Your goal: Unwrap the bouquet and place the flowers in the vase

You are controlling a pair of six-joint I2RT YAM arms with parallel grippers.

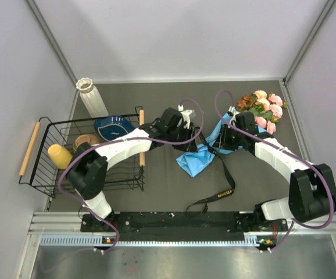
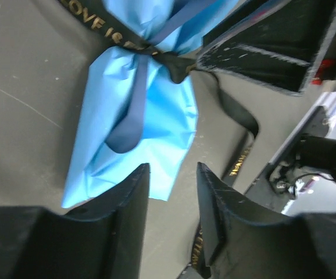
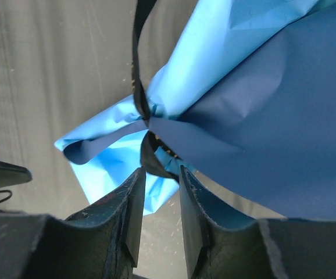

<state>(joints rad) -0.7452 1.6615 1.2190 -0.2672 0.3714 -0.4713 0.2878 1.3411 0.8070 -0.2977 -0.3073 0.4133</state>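
Grey tabletop boxed in by pale walls is what I have on the overhead feed. The black wire basket sits well out to the left of my left gripper.

The bouquet lies between and under both grippers. Its blue paper is still tied and its crumpled tail points toward the arm bases. The flowers (pink, peach and rust heads) stick out of the wrap just beyond my right gripper, toward the far right corner. The vase stands upright, far left of the left gripper and just past the basket's back rim. It holds nothing that I can see.

On the left wrist feed the jaws stand moderately apart with nothing between them. The tail of the paper lies just ahead of the fingertips.

On the right wrist feed the jaws are parted only a narrow slit, and I see table and paper through the gap. The black ribbon trails from the wrap toward the near edge, showing gold lettering. Its knot sits right at the tips of the right gripper. Whether the tips touch it I cannot tell.

Inside the basket are a brown bowl and a yellow cup.
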